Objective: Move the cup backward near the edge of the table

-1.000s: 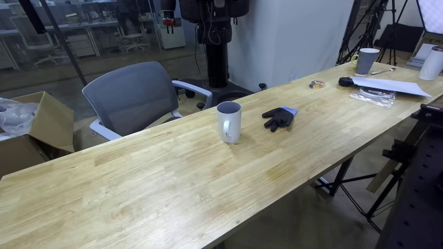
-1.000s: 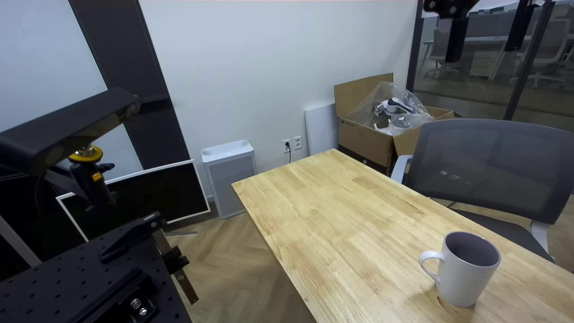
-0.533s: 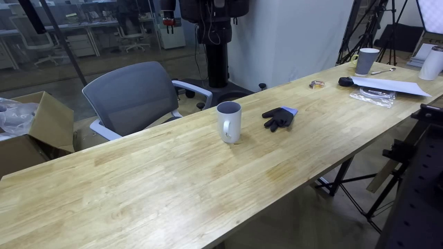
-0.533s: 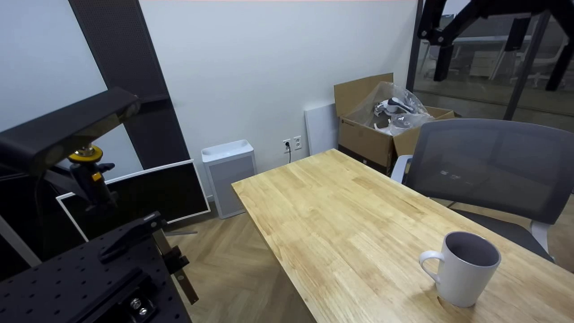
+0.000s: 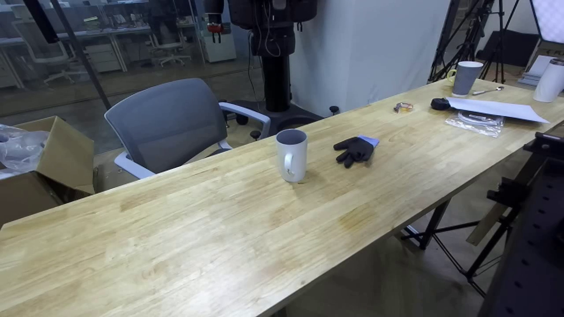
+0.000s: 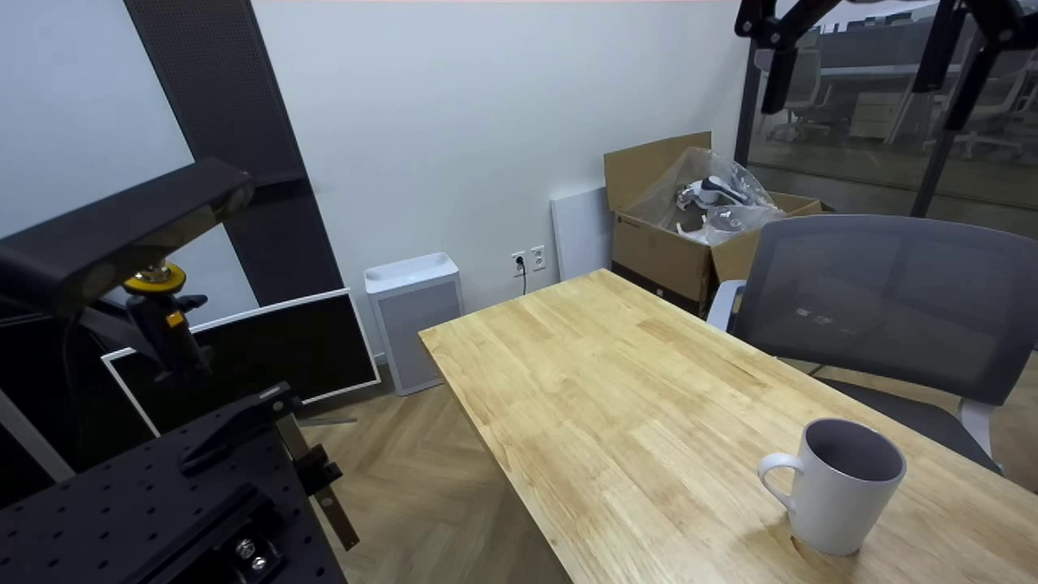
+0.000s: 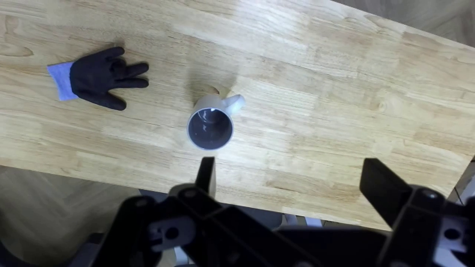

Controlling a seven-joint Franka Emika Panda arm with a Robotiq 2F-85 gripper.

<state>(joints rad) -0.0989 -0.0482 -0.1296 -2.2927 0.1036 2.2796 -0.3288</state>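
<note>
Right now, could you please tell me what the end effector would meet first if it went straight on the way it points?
Probably the table beside the cup, since the end effector points down with open jaws; depth is unclear, so it might clip the cup's rim first.

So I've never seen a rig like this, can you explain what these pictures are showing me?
You're looking at a robot arm, though mainly just its two-fingered pincer shows. The wrist camera looks down past it; two exterior cameras watch from different places. On the long wooden table, a pale mug stands upright, and a black, blue-cuffed glove lies beside it, not touching. Farther along, in an exterior view, are a grey cup, a sheet of paper and a tall white container. The pincer hangs open above the table, holding nothing.
</note>
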